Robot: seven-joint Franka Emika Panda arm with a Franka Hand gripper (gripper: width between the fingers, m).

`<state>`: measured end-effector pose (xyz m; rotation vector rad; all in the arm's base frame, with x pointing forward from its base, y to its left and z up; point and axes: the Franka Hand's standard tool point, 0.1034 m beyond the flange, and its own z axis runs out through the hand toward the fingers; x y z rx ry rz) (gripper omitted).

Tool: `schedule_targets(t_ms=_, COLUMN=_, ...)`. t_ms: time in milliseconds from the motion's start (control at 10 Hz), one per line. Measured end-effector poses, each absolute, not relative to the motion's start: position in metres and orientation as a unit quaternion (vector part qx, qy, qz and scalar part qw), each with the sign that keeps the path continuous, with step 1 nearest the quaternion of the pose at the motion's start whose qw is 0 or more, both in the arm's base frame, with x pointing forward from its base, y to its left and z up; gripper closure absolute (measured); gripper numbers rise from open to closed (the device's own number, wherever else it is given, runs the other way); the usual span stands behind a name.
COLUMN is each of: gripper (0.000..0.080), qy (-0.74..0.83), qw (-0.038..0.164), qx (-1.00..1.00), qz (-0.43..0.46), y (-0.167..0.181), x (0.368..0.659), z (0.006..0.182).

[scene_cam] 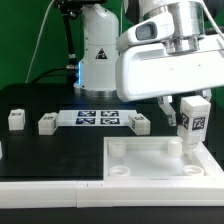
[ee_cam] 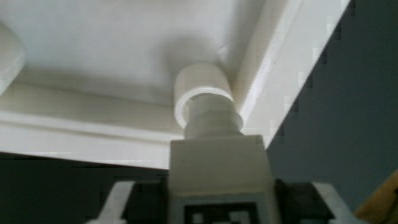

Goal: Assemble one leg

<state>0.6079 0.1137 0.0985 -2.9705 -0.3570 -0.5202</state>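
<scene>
My gripper (scene_cam: 190, 108) is shut on a white leg (scene_cam: 193, 121) with a black-and-white tag, holding it upright over the near right corner of the large white panel (scene_cam: 160, 158). In the wrist view the leg (ee_cam: 217, 155) runs from between my fingers (ee_cam: 130, 200) down to its round peg end (ee_cam: 208, 82), which sits at the panel's corner (ee_cam: 143, 50). I cannot tell how deep the peg sits. Three more legs lie on the black table: one (scene_cam: 15, 119), another (scene_cam: 47, 123) and a third (scene_cam: 141, 123).
The marker board (scene_cam: 97, 118) lies behind the panel in the middle. The robot's white base (scene_cam: 100, 50) stands at the back. The table's white front edge (scene_cam: 50, 186) runs along the exterior view's bottom.
</scene>
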Motion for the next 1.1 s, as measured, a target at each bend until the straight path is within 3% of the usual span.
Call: schedule_targets(t_ms=1100, gripper=0.0511, qy=-0.113, qw=0.055, qx=-0.978, qz=-0.168, y=0.114, x=0.614, z=0.076)
